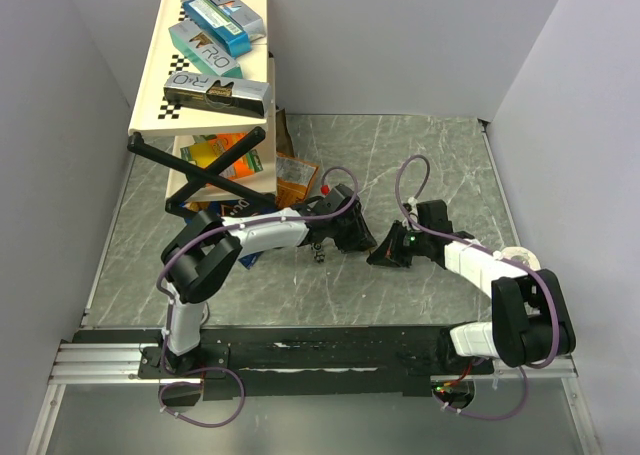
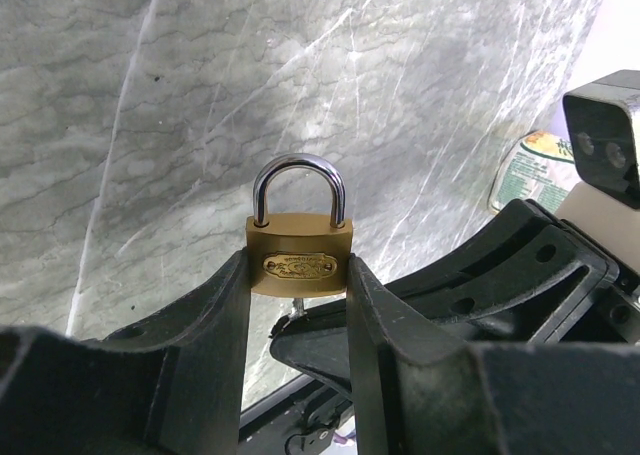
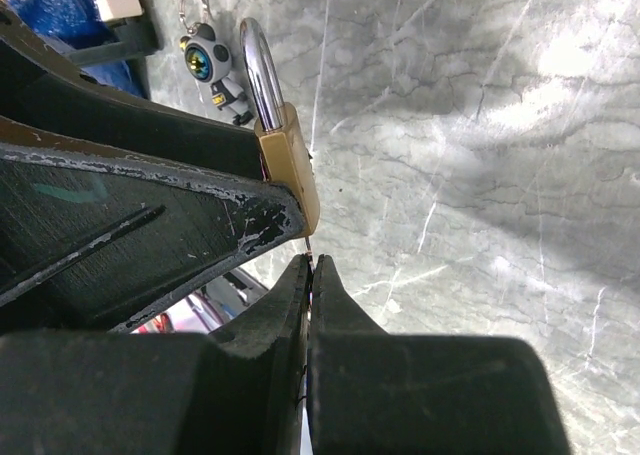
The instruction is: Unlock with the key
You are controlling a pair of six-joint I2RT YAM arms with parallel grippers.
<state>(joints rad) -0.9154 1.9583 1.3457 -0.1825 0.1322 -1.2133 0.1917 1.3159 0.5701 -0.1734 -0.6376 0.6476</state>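
In the top view, a tilted shelf (image 1: 200, 65) with boxes stands at the upper left of the grey marbled bench (image 1: 450, 165). At centre, the two arms meet tip to tip.

The left hand (image 1: 352, 237) (image 2: 298, 270) is part open. Its two fingers (image 2: 225, 315) clamp the sides of a brass padlock (image 2: 298, 257) (image 3: 290, 165), holding it clear of the bench with the silver shackle closed and pointing away from the wrist.

In the right wrist view, a small charm on a ring (image 3: 215, 70) lies on the bench at the upper left, near the shackle.

The key (image 2: 297, 310) (image 3: 311, 258) shows as a thin silver sliver touching the padlock's underside; how far in it sits cannot be told.

The right hand (image 1: 385, 253) (image 3: 310, 270) is closed tight, its fingertips pinching the key just below the padlock.
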